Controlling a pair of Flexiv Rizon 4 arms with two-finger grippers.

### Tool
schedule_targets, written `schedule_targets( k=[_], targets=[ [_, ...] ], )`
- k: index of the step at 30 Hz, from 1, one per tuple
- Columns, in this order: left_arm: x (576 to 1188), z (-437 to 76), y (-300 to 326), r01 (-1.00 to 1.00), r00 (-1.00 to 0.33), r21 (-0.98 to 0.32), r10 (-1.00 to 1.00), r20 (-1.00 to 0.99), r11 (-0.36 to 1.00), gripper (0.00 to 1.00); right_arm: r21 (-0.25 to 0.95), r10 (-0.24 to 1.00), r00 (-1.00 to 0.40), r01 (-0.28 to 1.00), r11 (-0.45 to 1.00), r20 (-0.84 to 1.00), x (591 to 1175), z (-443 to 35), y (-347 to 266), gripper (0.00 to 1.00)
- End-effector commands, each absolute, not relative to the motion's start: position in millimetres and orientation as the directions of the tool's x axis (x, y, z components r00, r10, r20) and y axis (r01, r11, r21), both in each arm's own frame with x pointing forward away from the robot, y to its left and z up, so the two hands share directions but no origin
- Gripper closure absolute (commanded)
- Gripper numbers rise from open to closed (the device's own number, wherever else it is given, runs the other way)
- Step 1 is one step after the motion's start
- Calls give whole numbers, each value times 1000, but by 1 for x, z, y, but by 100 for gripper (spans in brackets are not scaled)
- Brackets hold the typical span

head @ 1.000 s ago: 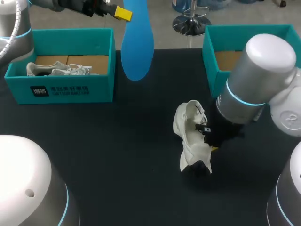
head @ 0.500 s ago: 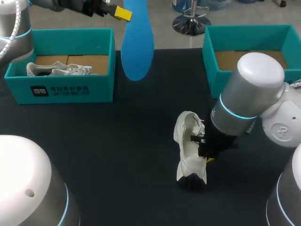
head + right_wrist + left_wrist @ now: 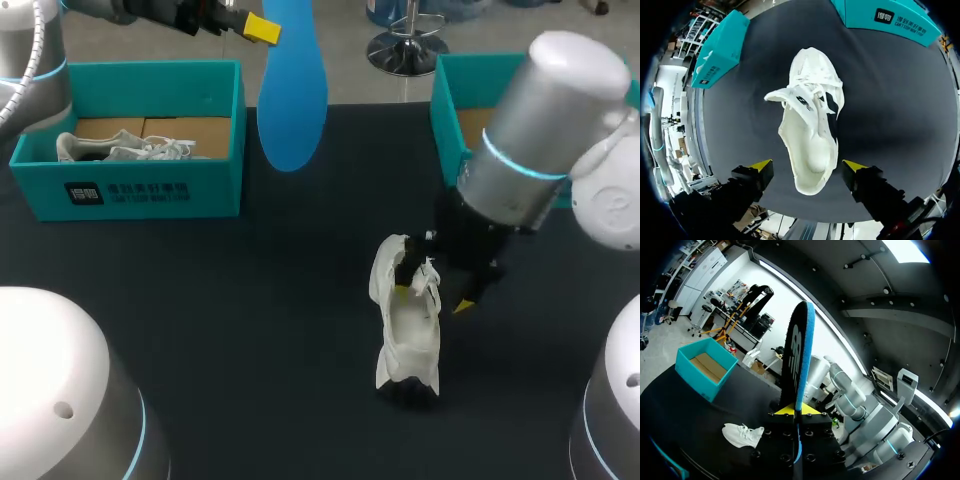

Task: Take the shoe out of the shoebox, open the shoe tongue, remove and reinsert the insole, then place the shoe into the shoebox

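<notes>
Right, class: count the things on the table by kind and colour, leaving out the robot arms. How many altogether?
White shoes: 2
Teal shoeboxes: 2
Blue insole: 1
Total: 5

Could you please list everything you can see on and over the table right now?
shoe on the table: one, white, lying near the middle, tongue pulled open.
insole: one, blue, held up in the air above the table's far edge.
left shoebox: one, teal, far left of the table.
shoe in the box: one, white, lying inside the left shoebox.
right shoebox: one, teal, far right, partly hidden by my right arm.
table: one, black, under all of it.
left gripper: one, yellow tips, shut on the insole.
right gripper: one, yellow tips, open, a finger either side of the shoe on the table.
</notes>
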State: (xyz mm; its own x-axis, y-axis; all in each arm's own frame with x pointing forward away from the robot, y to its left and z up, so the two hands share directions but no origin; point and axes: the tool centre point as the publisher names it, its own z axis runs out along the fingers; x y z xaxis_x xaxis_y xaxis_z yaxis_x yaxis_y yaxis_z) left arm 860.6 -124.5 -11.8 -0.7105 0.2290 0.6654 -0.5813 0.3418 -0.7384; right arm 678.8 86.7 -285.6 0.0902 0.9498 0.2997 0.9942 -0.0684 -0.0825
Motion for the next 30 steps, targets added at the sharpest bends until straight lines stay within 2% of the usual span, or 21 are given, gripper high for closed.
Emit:
schedule_targets(
  k=[1, 4, 8, 13, 19, 30],
  targets=[
    [861, -12, -124, -580, -710, -739, 231, 665, 343, 100, -55, 837, 66, 998, -43, 544, 681, -236, 66, 0],
    [861, -12, -124, -580, -710, -739, 231, 665, 343, 100, -18, 725, 49, 999, -50, 687, 687, -213, 70, 0],
    [861, -12, -124, -580, -710, -739, 231, 665, 343, 100, 30, 461, 6, 997, -69, 887, 695, -176, 75, 0],
    [861, -12, -124, -580, -710, -739, 231, 665, 343, 100, 51, 257, -30, 996, -77, 966, 709, -148, 83, 0],
    [861, -12, -124, -580, -710, -739, 231, 665, 343, 100, 46, 113, -34, 993, -107, 993, 719, -134, 98, 0],
    [861, -12, -124, -580, -710, -739, 231, 665, 343, 100, 19, 2, -19, 992, -124, 1000, 735, -143, 117, 0]
  ],
)
